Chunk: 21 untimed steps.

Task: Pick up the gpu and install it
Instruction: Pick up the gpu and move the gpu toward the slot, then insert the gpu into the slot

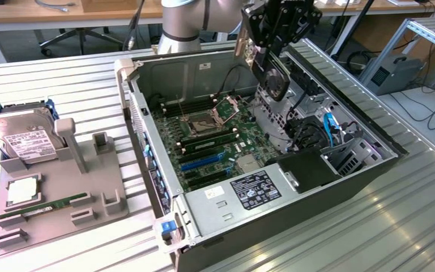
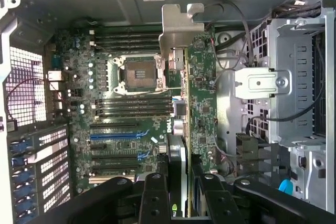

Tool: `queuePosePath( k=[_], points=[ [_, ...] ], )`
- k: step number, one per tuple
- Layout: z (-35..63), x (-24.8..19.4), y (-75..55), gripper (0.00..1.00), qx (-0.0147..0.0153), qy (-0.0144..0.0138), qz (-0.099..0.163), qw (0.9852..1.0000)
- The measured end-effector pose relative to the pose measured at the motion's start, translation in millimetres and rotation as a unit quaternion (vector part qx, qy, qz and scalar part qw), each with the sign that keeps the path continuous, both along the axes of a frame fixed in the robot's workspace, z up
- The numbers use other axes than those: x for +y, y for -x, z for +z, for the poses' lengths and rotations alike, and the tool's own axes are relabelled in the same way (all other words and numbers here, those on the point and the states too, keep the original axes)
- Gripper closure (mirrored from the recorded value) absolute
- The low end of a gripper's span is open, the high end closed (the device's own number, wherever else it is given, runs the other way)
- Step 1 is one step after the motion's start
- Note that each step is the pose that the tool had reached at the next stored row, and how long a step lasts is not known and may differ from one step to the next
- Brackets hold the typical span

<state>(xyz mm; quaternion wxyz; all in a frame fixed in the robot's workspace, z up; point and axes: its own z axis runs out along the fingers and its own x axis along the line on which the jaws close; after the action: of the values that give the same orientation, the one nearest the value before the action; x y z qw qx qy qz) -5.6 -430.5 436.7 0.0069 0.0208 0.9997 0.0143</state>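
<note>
My gripper (image 1: 276, 25) is shut on the gpu (image 1: 269, 76) and holds it in the air over the open computer case (image 1: 138, 107). The card hangs on edge, its black fan cooler facing the exterior view's front left and its silver bracket (image 1: 241, 39) on the far end. In the wrist view the gpu (image 2: 202, 93) appears edge-on between my black fingers (image 2: 155, 198), with the bracket (image 2: 178, 24) toward the top of the picture. Below it lies the green motherboard (image 2: 121, 114) with its blue expansion slots (image 2: 113, 136). The card hangs well above the board, touching nothing.
A metal drive cage (image 2: 294, 77) and cables stand inside the case beside the card. A silver power supply (image 1: 255, 190) fills the near end. At the exterior view's left, a grey fixture (image 1: 59, 187) holds a hard drive (image 1: 25, 139), a RAM stick (image 1: 43, 205) and a CPU (image 1: 22, 190).
</note>
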Motion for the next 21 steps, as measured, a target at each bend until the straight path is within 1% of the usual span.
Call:
queuePosePath(
  k=[9,13,16,17,18,19,20,21],
  points=[
    [-8.9,0.6,-0.2,0.73,0.0,0.0001,0.0,1.0],
    [-9.9,0.6,-0.2,0.73,0.0,0.0001,0.001,1.0],
    [-9.9,0.6,-0.2,0.73,0.0,0.0001,0.006,1.0],
    [-9.8,0.6,-0.2,0.73,0.0001,0.0002,0.017,0.9999],
    [-9.9,0.6,-0.3,0.73,0.0,0.0001,0.042,0.9991],
    [-9.9,0.6,-0.2,0.73,0.0,0.0001,0.054,0.9985],
    [-9.9,0.6,-0.2,0.73,0.0,0.0001,0.07,0.9976],
    [-9.9,0.6,-0.3,0.73,0.0,0.0001,0.078,0.997]
  ],
)
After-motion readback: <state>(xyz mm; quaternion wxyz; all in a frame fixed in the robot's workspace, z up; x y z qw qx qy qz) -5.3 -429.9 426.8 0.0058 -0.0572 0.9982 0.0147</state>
